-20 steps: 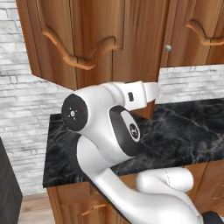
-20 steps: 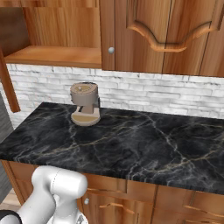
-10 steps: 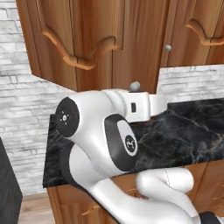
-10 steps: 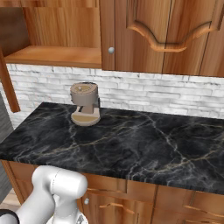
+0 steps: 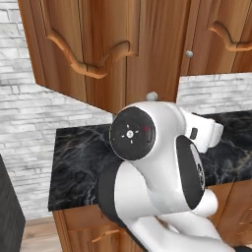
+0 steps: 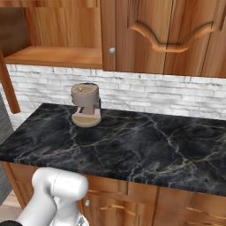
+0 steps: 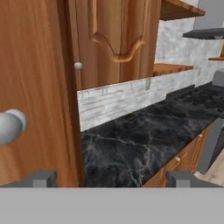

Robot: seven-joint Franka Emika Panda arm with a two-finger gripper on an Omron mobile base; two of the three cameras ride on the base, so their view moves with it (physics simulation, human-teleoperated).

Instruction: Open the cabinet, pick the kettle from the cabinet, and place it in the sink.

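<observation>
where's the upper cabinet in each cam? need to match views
Left base view: cabinet across the top, one door swung out at upper left.
Right base view: cabinet along the top, open shelf at upper left.
Hand view: cabinet at left and top centre, door close at left.
Shared landmark: black marble counter below it.

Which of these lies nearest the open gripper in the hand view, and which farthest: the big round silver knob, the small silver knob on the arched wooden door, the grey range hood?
From the gripper:
1. Big round silver knob, close at left.
2. Small silver knob, on the arched wooden door ahead.
3. Grey range hood, far at upper right.
</observation>
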